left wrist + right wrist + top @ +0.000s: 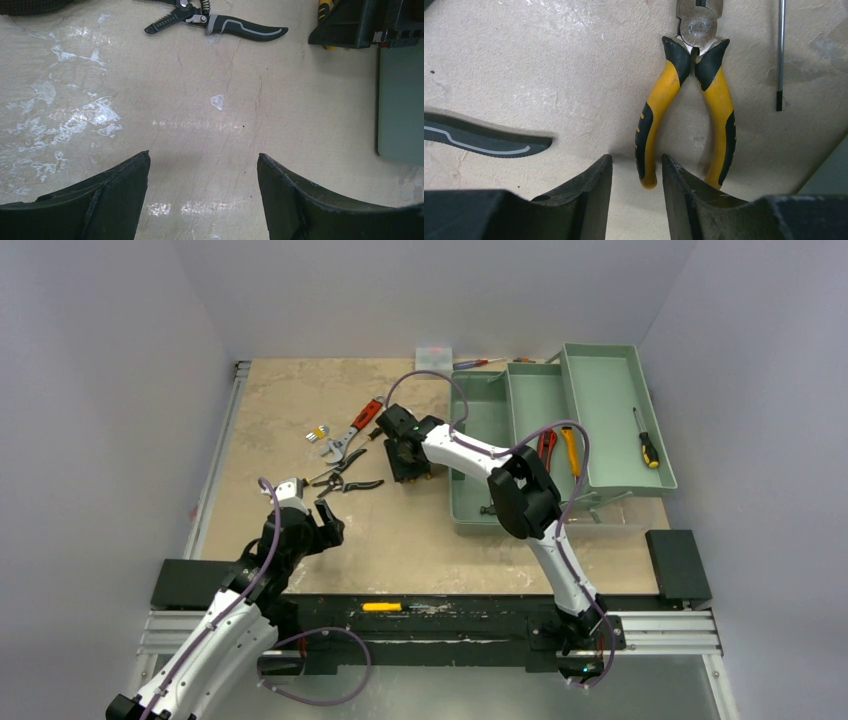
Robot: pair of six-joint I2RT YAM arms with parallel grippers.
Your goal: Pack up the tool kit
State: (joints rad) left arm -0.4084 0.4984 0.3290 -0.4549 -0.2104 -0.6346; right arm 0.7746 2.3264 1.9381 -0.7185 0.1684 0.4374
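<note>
- The small pliers with yellow-and-black rubber handles (659, 100) lie flat on the beige worktop (549, 75), just ahead of the right jaws, with the handles pointing toward them and a little spread.
- They look like steel: stiff, rather heavy for their size, not fragile. The rubber sleeves should give good friction, while the bare head would likely slip. A hold across both handles, near the pivot, seems best.
- The right jaws stand only narrowly apart and hold nothing.
- The left jaws are wide apart and empty, above bare worktop.
- The large sage-green plastic toolbox (485, 405) stands open, near the pliers on the right side.
- In the top view the right wrist hides the pliers. In the right wrist view their nose is cut off, and the thin metal screwdriver shaft (780, 50) beside them shows no handle.
</note>
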